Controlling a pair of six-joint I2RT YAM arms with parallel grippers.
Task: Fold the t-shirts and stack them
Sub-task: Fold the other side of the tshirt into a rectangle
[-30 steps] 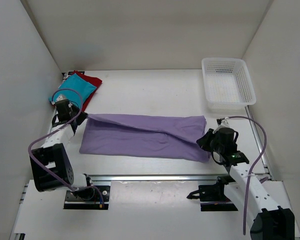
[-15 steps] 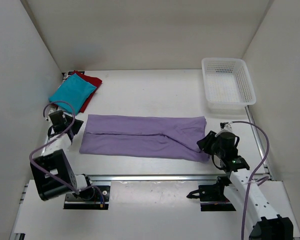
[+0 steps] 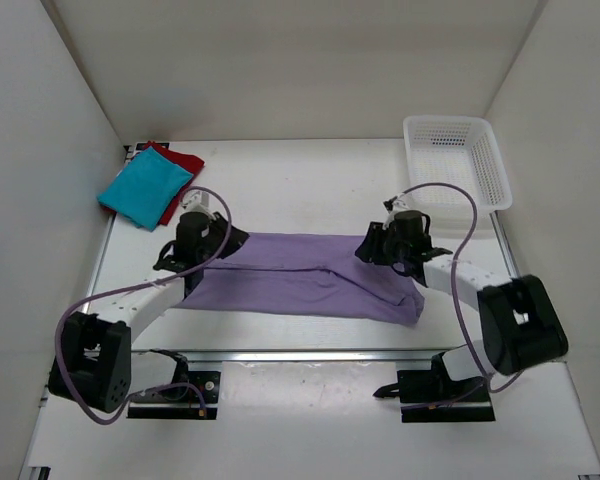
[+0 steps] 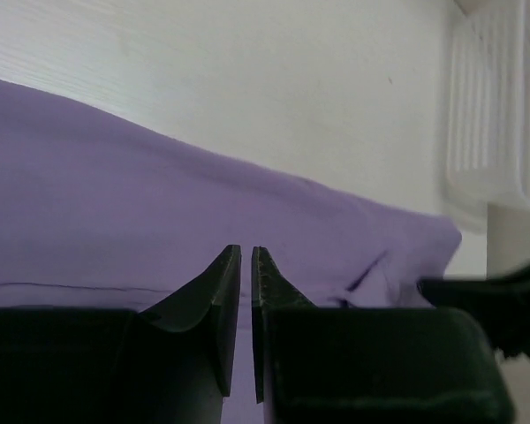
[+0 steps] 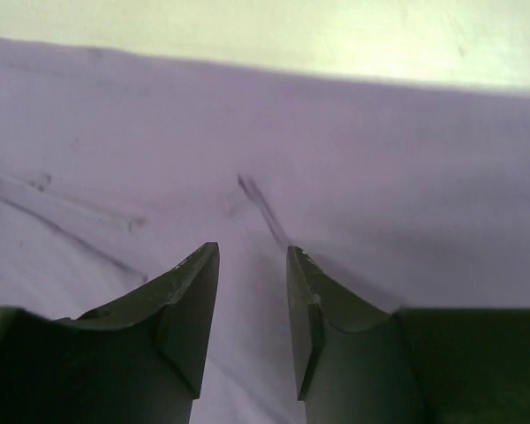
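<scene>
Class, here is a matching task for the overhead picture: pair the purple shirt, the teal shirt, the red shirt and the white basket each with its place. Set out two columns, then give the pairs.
Things
1. purple shirt
2. teal shirt
3. red shirt
4. white basket

Places
A. far left, lying on top of another shirt
B. far right corner
C. spread out flat in the middle
D. far left, partly covered by another shirt

Pairs: 1-C, 2-A, 3-D, 4-B
</scene>
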